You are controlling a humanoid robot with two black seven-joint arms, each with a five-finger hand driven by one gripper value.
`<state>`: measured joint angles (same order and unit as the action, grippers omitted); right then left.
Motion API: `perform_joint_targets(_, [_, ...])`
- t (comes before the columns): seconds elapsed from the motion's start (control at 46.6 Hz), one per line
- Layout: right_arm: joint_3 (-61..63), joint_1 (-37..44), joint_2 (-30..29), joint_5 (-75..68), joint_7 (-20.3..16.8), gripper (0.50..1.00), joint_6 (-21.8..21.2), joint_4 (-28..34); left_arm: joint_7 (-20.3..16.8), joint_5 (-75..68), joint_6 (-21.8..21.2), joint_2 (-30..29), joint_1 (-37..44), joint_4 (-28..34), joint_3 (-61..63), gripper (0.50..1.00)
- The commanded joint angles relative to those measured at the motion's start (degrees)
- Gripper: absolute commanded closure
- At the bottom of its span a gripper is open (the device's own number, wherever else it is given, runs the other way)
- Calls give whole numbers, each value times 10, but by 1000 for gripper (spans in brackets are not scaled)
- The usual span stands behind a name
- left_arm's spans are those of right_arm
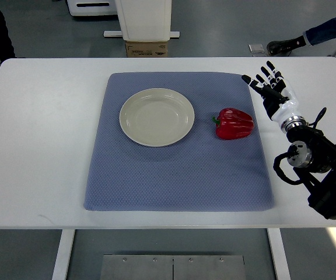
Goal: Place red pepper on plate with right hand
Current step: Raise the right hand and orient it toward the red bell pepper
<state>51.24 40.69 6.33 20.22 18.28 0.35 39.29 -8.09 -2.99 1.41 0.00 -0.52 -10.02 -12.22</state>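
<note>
A red pepper lies on its side on the right part of the blue mat, its green stem pointing left. An empty cream plate sits left of it on the same mat, a short gap between them. My right hand hovers to the right of the pepper, just past the mat's right edge, with fingers spread and holding nothing. Its arm comes in from the lower right. The left arm does not show.
The mat lies on a white table. Beyond the far edge stand a cardboard box and a white machine base. A person's sleeve and leg show at the top right, another person's leg at the top left.
</note>
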Motion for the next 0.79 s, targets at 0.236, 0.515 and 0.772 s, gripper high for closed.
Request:
perform_joint_targets(0.236, [-1,2,4,0,5,500,-17,0,0,0,0,0,0,0,0,500])
perform_joint_targets(0.515, [-1,3,8,0,7,500,-24,0,0,0,0,0,0,0,0,500])
perform_joint_targets(0.772, [-1,4,6,0,7,500,-24,0,0,0,0,0,0,0,0,500])
